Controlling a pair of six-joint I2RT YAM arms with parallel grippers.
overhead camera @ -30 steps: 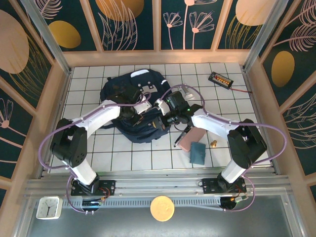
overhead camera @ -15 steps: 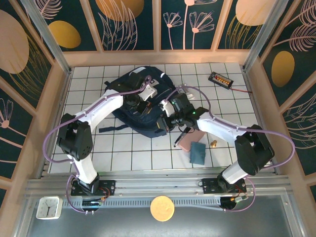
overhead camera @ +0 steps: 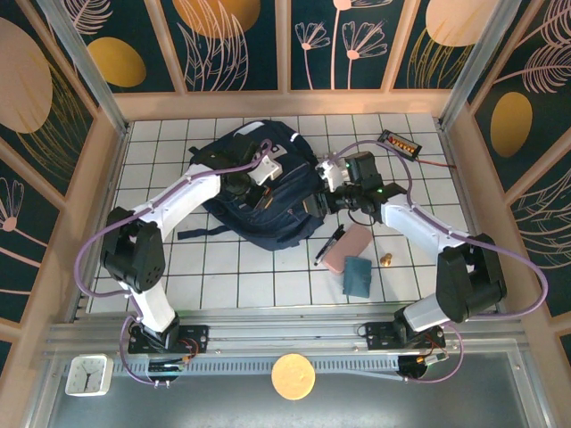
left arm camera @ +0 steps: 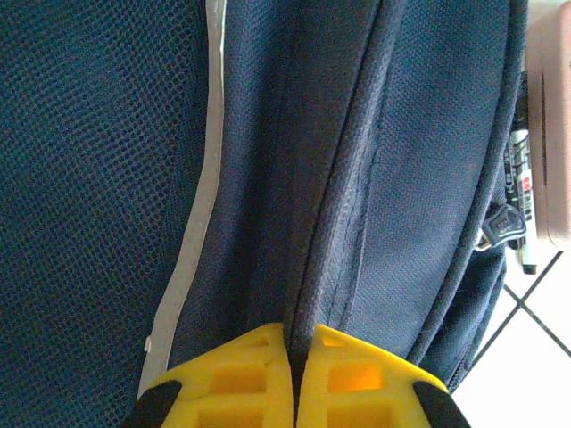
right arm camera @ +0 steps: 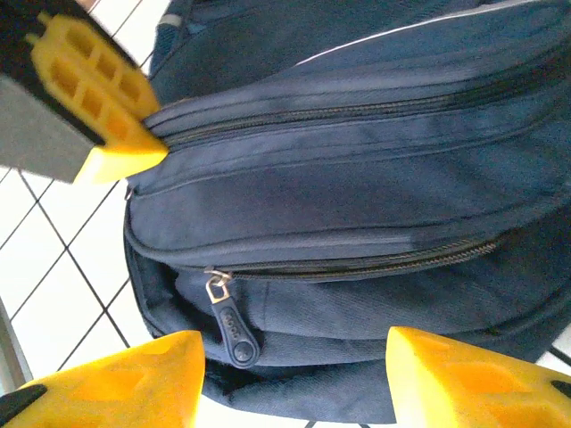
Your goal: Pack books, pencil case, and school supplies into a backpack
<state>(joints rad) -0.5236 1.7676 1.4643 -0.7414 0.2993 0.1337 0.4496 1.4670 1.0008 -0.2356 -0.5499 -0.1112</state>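
My left gripper (left arm camera: 294, 349) is pinched together on a piped seam of the coarse-woven navy backpack (left arm camera: 107, 178). My right gripper (right arm camera: 294, 343) stands apart, flanking a rounded zipper pull (right arm camera: 234, 328).

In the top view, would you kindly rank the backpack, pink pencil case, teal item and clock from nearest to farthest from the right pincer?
1. backpack, just left of the right pincer
2. pencil case, toward the bases
3. teal item, just past the case
4. clock, near-left corner

White arm links (overhead camera: 178, 201), black joints (overhead camera: 134, 259), purple cables (overhead camera: 85, 259), yellow jaws.
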